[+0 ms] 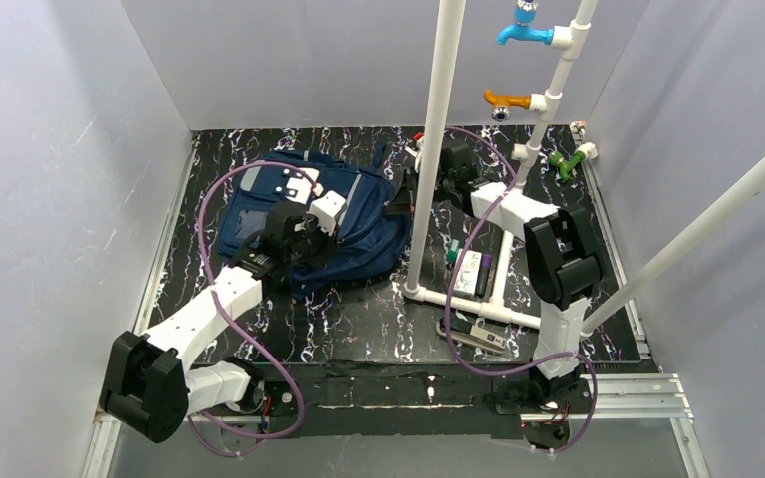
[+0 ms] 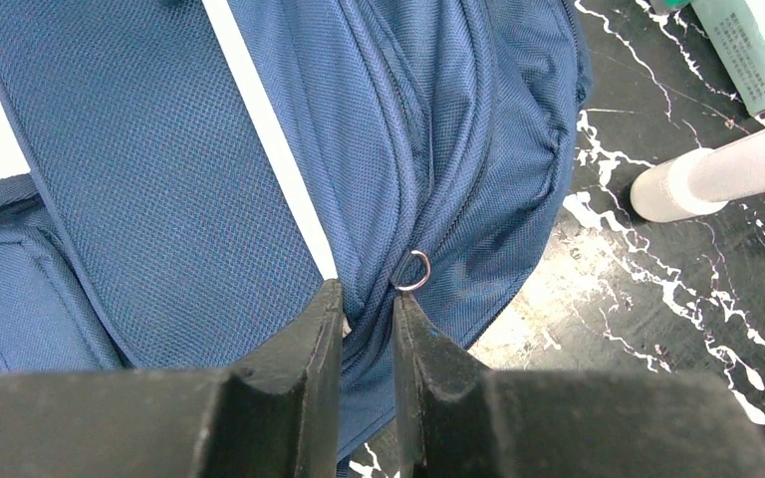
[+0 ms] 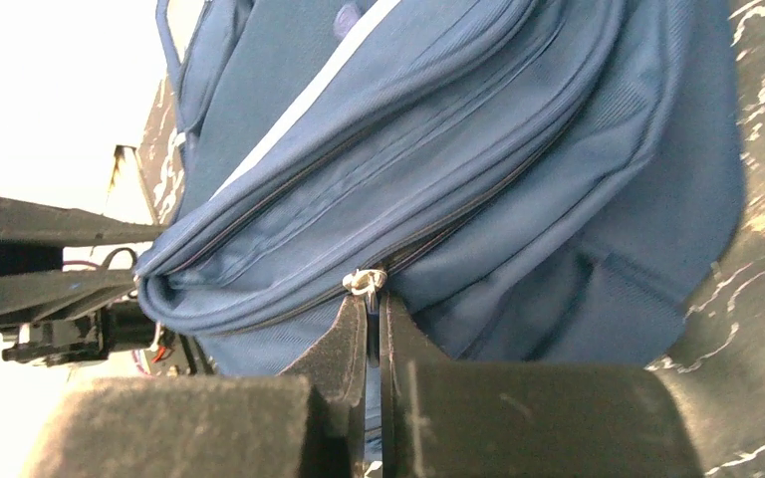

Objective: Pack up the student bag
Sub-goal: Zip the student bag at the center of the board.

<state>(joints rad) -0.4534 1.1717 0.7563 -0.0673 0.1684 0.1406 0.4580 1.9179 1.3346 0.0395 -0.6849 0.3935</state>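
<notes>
The student bag [image 1: 364, 234], a large navy blue fabric backpack with grey stripes and a white patch, is lying flat on the black, white-veined marbled tabletop [image 1: 359, 329]. In the top view it is sitting toward 10 o'clock from the tabletop's middle.

I am watching the left claw [image 2: 367, 299] working on the bag's 6 o'clock side. Its two dark fingers are standing close together and are clamping a fold of navy fabric along the zipper line. A small round metal ring [image 2: 413, 271] is hanging on that seam at 1 o'clock from the tips, touching the right-hand finger.

The right claw [image 3: 372, 299] is reaching in at the bag's 2 o'clock edge. Its fingers are pressing together, pinching the small pale zipper pull [image 3: 364, 281] that is sitting right at their tips on the bag's long zipper.

A white plastic pipe frame [image 1: 428, 149] is standing just beside the bag at its 3 o'clock side, one upright rising between the bag and the right arm. A pale green rectangular box [image 1: 470, 271] is lying inside the frame's base, at 3 o'clock from that upright's foot, well apart from both claws.
</notes>
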